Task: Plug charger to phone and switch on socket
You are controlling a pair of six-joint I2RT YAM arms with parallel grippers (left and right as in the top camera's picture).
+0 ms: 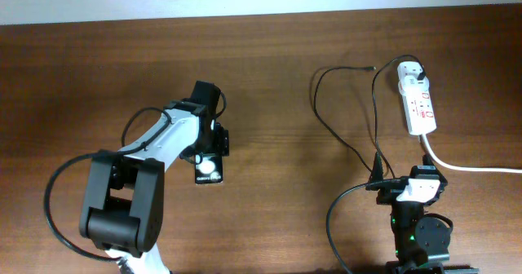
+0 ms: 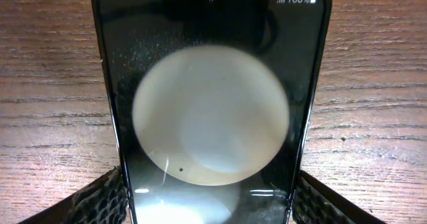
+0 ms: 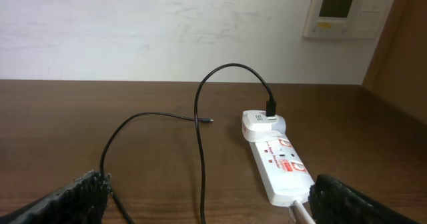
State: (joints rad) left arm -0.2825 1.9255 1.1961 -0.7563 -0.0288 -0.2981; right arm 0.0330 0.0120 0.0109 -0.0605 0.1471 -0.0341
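Observation:
The phone [image 1: 210, 170] lies on the wooden table, a black slab with white round spots. It fills the left wrist view [image 2: 210, 111], with "100%" at its far end. My left gripper [image 1: 211, 143] [image 2: 207, 207] has a finger against each long edge of the phone. The charger cable [image 1: 342, 135] loops across the table from its white adapter [image 1: 414, 74] [image 3: 261, 124], which is plugged into the socket [image 1: 421, 107] [image 3: 281, 165]. The connector tip [image 1: 373, 67] [image 3: 209, 121] lies free on the table. My right gripper [image 1: 416, 188] [image 3: 213, 196] is open and empty, near the socket's end.
The socket's thick white cord [image 1: 469, 167] runs off to the right edge. A wall with a thermostat panel [image 3: 337, 11] stands behind the table. A black arm cable [image 1: 61, 180] loops at the left arm's base.

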